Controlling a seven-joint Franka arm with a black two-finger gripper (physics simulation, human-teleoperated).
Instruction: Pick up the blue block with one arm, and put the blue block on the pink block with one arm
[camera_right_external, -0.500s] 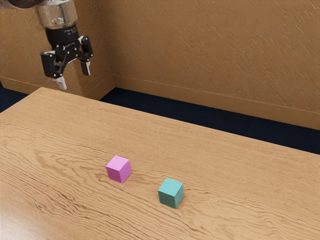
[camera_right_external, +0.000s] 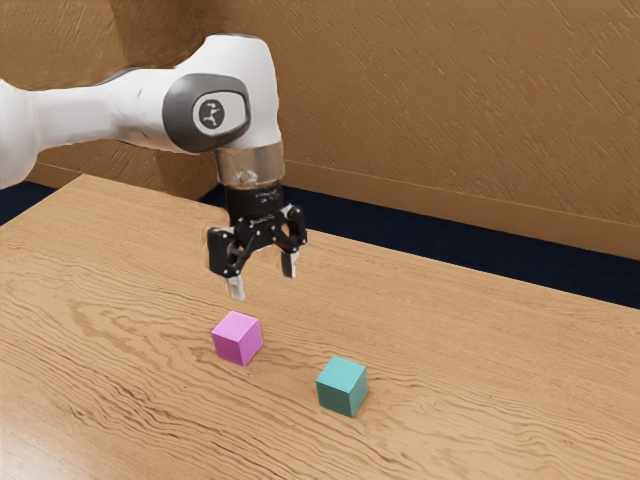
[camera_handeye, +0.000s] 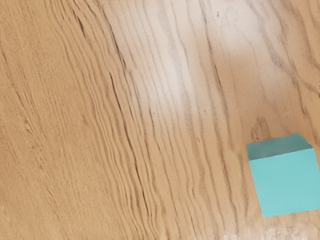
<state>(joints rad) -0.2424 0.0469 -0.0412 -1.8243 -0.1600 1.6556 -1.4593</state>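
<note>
Pincer (camera_right_external: 264, 282), fingers (camera_right_external: 236, 290) apart, aloft near pink block (camera_right_external: 237, 337) in exterior view; blue block (camera_handeye: 284, 180) in wrist view.

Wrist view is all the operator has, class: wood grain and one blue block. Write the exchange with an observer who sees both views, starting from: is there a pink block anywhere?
Observer: Yes. A pink block sits on the table, to the exterior view's left of the blue block and apart from it.
Operator: Where is the gripper?
Observer: The gripper hangs in the air above the table, closer to the pink block than to the blue block in the exterior view.
Operator: Open or shut?
Observer: Open, with nothing between its fingers.
</note>
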